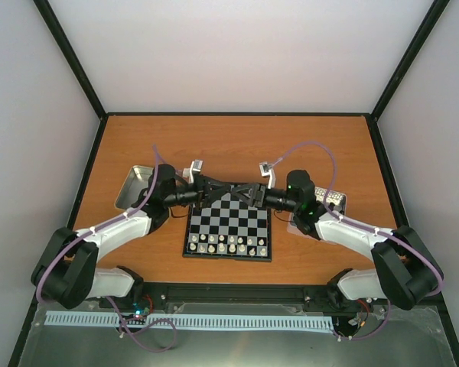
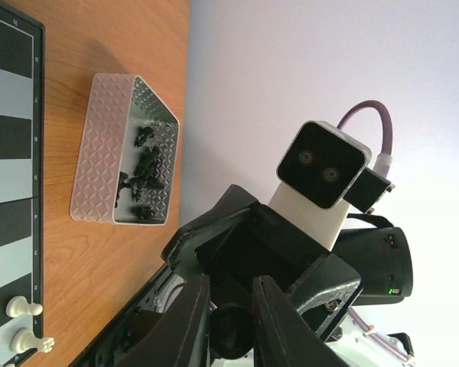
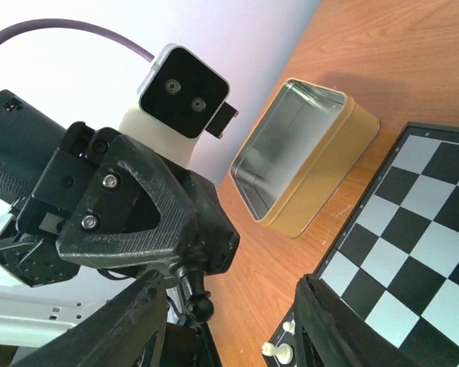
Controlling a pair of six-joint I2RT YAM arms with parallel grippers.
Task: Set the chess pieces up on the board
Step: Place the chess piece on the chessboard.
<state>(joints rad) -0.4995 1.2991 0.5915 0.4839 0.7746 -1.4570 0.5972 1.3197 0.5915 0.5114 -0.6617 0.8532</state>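
Observation:
The board lies between the arms, with whitish chess pieces on its two near rows. Over its far edge the two grippers meet tip to tip. My left gripper is shut on a black pawn, which sticks out head first from its fingers. The pawn's round base shows between the left fingertips. My right gripper is open, its fingers on either side of the pawn and apart from it. More black pieces lie in the patterned tray.
An empty metal tray stands on the table left of the board, also seen from above. The patterned tray sits to the board's right. A white piece stands at the board's near corner. Black frame posts and walls enclose the table.

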